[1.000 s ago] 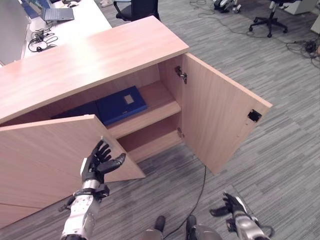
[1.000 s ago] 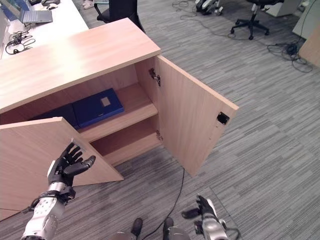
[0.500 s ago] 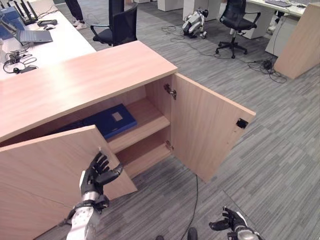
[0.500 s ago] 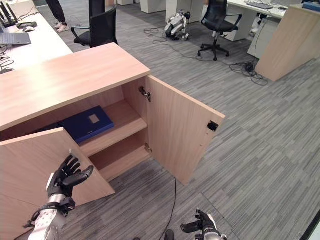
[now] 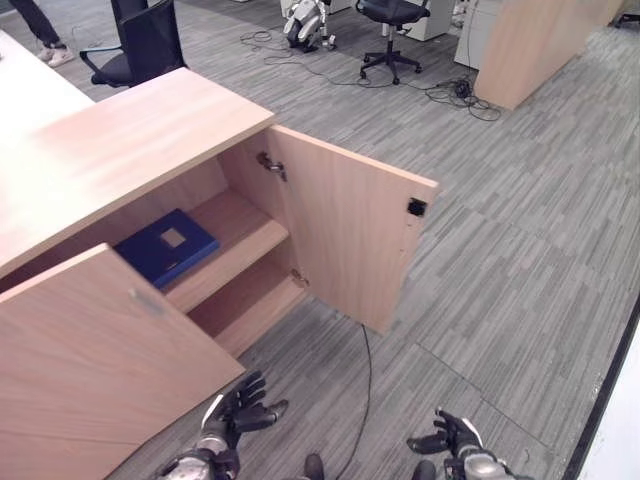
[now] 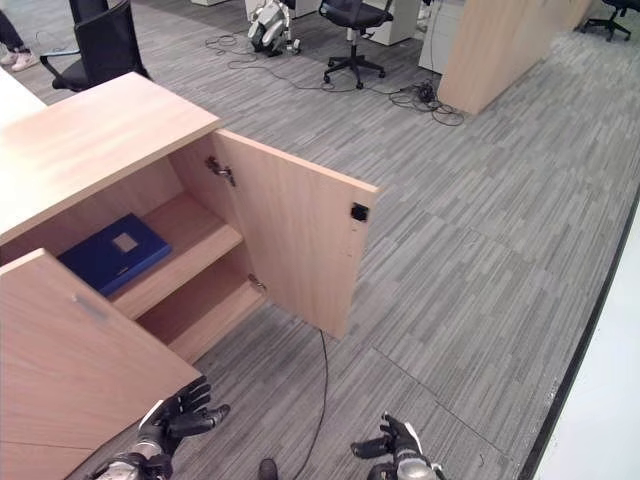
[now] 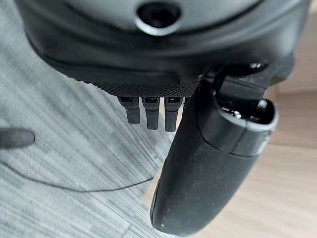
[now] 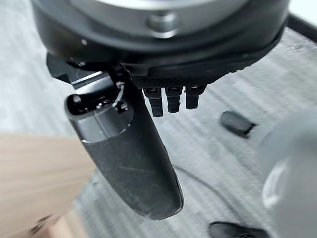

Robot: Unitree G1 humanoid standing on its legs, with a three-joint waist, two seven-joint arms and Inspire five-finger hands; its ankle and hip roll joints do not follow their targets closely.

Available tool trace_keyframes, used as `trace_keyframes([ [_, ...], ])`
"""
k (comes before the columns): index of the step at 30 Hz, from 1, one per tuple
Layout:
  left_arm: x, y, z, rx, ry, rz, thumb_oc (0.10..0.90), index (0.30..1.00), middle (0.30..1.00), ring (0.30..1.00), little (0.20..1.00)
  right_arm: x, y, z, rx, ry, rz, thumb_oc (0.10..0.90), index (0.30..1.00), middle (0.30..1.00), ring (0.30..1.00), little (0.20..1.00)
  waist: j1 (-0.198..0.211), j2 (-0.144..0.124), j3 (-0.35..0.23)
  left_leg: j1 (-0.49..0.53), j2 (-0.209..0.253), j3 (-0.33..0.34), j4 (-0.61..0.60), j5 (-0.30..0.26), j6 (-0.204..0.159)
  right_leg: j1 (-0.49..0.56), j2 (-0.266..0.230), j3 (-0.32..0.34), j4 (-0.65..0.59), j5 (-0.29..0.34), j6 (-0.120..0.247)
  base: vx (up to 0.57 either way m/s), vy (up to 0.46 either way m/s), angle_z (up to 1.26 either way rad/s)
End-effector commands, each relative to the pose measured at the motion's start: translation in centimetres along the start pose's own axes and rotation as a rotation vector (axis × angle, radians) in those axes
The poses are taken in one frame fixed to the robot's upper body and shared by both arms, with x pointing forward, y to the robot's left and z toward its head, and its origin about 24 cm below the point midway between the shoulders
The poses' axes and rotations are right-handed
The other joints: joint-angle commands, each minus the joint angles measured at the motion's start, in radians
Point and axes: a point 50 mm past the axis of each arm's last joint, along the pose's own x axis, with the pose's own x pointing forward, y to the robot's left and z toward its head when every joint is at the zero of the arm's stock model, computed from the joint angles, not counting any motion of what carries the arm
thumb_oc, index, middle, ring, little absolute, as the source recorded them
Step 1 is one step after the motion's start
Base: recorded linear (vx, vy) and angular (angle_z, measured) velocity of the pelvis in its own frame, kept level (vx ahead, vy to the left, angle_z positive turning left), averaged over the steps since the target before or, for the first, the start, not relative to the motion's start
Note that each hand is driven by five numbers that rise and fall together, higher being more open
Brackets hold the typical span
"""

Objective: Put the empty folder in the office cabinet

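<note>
Two doors stand open on the cabinet (image 5: 150, 130), which fills the left of the frame. On its upper shelf (image 5: 235, 225) a blue folder (image 5: 165, 243) lies flat, long axis running along the shelf's front edge, up and left of both hands. Low in the frame, the left hand (image 5: 235, 410) is nearer it than the right hand (image 5: 447, 440); both have fingers spread, holding nothing.

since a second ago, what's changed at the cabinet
The camera swung, so the whole scene shifted. The left hand dropped from the left wooden door to low over the grey carpet, fingers open. The flat blue folder stays on the upper shelf, both doors open; right hand stays low.
</note>
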Motion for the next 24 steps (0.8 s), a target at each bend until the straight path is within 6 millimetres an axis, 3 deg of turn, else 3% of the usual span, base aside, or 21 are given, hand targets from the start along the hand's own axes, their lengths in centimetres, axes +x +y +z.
trace_keyframes([
  [1,1.1,-0.8,4.0,0.056,-0.164,-0.068,0.8,0.9,0.9,0.9,0.9,0.5,-1.1,3.9,-0.006,-0.147,-0.025,0.8,0.9,0.9,0.9,0.9,0.014,-0.017,0.01,0.087,0.046,-0.046,0.008,-0.115,-0.025,-0.046,0.019,0.021,0.075,-0.066,0.015,0.17,-0.229,-0.38],
  [3,1.3,-0.5,3.4,0.033,-0.135,-0.051,0.8,0.9,0.9,0.9,0.9,0.5,-1.5,4.0,-0.001,-0.151,-0.034,0.8,0.9,0.9,0.9,0.9,0.005,-0.014,0.013,0.062,0.097,-0.038,0.098,-0.108,-0.053,-0.034,0.062,0.024,0.07,-0.106,-0.017,0.2,-0.301,-0.35],
  [7,1.9,-0.5,3.4,0.01,-0.125,-0.021,0.8,0.9,0.9,0.9,0.9,0.7,-2.7,5.0,0.018,-0.173,-0.075,0.8,0.9,0.9,0.9,0.9,0.011,-0.021,0.036,-0.008,0.134,-0.084,0.3,-0.006,-0.08,0.018,0.12,0.036,0.02,-0.132,-0.059,0.18,-0.218,-0.17],
  [8,2.2,-0.6,3.4,-0.02,-0.125,-0.006,0.8,0.9,0.9,0.9,0.9,0.8,-3.3,5.3,0.015,-0.171,-0.087,0.8,0.9,0.9,0.9,0.9,0.032,-0.05,0.054,-0.1,0.091,-0.169,0.299,-0.058,-0.064,0.029,0.113,0.074,0.008,-0.154,-0.054,0.13,-0.076,-0.34],
  [9,2.2,-0.6,3.4,-0.019,-0.125,-0.006,0.8,0.9,0.9,0.9,0.9,0.8,-3.3,5.3,0.015,-0.171,-0.086,0.8,0.9,0.9,0.9,0.9,0.03,-0.052,0.052,-0.103,0.088,-0.17,0.298,-0.054,-0.063,0.027,0.111,0.072,0.008,-0.153,-0.054,0.22,0.05,-0.68],
  [10,2.1,-0.6,2.8,-0.018,-0.104,-0.01,0.8,0.9,0.9,0.9,0.9,0.8,-3.6,5.5,0.003,-0.175,-0.093,0.8,0.9,0.9,0.9,0.9,0.049,-0.059,0.052,-0.148,0.041,-0.232,0.194,-0.068,-0.053,0.037,0.113,0.098,0.008,-0.166,-0.044,0.15,0.121,-0.57],
  [12,2.1,-0.5,2.3,-0.004,-0.083,-0.01,0.8,0.9,0.9,0.9,0.9,0.8,-3.4,5.9,0.004,-0.188,-0.091,0.8,0.9,0.9,0.9,0.9,0.066,-0.063,0.064,-0.199,0.003,-0.275,0.17,-0.03,-0.054,0.053,0.12,0.121,0.008,-0.169,-0.045,0.11,0.094,-0.44],
  [17,1.6,0.1,0.8,0.017,-0.022,0.001,0.8,0.9,0.9,0.9,0.9,0.8,-2.2,6.1,0.005,-0.206,-0.047,0.8,0.9,0.9,0.9,0.9,0.076,-0.065,0.038,-0.112,0.006,-0.299,0.068,-0.025,-0.045,0.082,0.133,0.141,0.012,-0.176,-0.045,0.12,0.114,-0.42],
  [19,1.4,0.5,0.0,0.039,0.012,0.016,0.8,0.9,0.9,0.9,0.9,0.7,-1.5,8.3,0.022,-0.284,-0.021,0.8,0.9,0.9,0.9,0.9,0.076,-0.072,0.015,-0.047,0.008,-0.292,0.009,-0.018,-0.033,0.09,0.132,0.144,0.025,-0.178,-0.042,0.07,0.108,0.1],
  [20,1.4,0.5,0.0,0.039,0.012,0.016,0.8,0.9,0.9,0.9,0.9,0.7,-1.5,8.3,0.022,-0.284,-0.021,0.8,0.9,0.9,0.9,0.9,0.077,-0.072,0.016,-0.045,0.008,-0.291,0.009,-0.018,-0.033,0.091,0.132,0.144,0.025,-0.178,-0.042,0.03,0.081,0.2],
  [24,1.1,0.9,-0.3,0.08,0.03,0.012,0.8,0.9,0.9,0.9,0.9,0.2,-1.6,13.8,0.032,-0.446,-0.017,0.8,0.9,0.9,0.9,0.9,0.105,-0.085,-0.004,-0.009,0.001,-0.285,-0.004,-0.031,-0.018,0.102,0.126,0.14,0.033,-0.179,-0.034,0.01,0.089,0.13],
])
